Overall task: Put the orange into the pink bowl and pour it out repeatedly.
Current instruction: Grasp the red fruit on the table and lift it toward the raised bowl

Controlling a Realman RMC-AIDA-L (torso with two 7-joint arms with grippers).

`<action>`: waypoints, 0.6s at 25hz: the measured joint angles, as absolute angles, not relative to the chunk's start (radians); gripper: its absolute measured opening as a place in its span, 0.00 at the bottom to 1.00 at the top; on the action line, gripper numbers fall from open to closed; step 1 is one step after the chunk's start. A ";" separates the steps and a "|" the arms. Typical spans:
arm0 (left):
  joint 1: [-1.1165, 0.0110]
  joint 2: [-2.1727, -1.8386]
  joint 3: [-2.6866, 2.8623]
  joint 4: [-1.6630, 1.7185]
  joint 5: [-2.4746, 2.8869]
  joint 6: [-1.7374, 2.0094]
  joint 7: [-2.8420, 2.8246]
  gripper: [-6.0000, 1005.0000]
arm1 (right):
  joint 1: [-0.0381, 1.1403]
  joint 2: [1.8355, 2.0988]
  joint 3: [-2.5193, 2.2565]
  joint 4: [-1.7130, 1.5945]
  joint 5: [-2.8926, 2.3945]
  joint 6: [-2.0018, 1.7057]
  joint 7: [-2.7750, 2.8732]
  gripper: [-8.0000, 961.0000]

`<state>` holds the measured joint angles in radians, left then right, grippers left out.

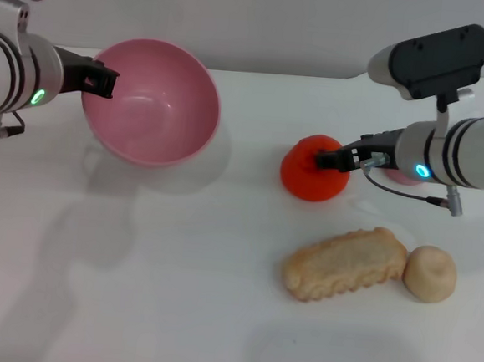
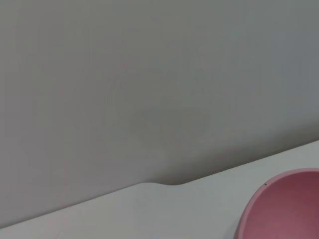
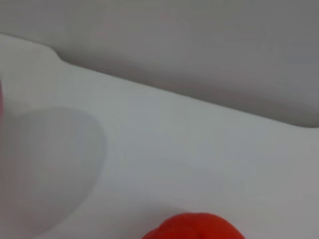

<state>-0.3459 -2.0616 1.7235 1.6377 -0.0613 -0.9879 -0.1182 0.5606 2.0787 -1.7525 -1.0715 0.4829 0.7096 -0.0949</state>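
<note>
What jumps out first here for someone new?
The pink bowl, tilted and lifted off the white table at the robot's left, its rim gripped by the left tool. Then the bright orange right of centre, with the right tool at it. Nearer, a bread-like toy touches a beige ball.

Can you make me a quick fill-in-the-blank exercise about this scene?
1. The left gripper holds the bowl by its ____.
2. The right gripper is at the ____.
3. The bowl has ____ inside it.
4. Beside the beige ball lies a ____.

Missing words: rim; orange; nothing; biscuit
</note>
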 joint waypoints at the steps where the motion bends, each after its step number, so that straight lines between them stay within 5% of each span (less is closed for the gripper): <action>1: -0.347 -2.062 1.723 1.637 -0.061 -0.988 -0.118 0.05 | 0.568 2.079 -1.753 -1.061 0.488 0.708 -0.095 0.84; 8: -0.350 -2.062 1.721 1.635 -0.061 -0.990 -0.118 0.05 | 0.588 2.076 -1.791 -1.036 0.491 0.705 -0.116 0.83; 15: -0.355 -2.062 1.721 1.635 -0.061 -0.992 -0.118 0.05 | 0.584 2.077 -1.805 -1.041 0.483 0.702 -0.120 0.53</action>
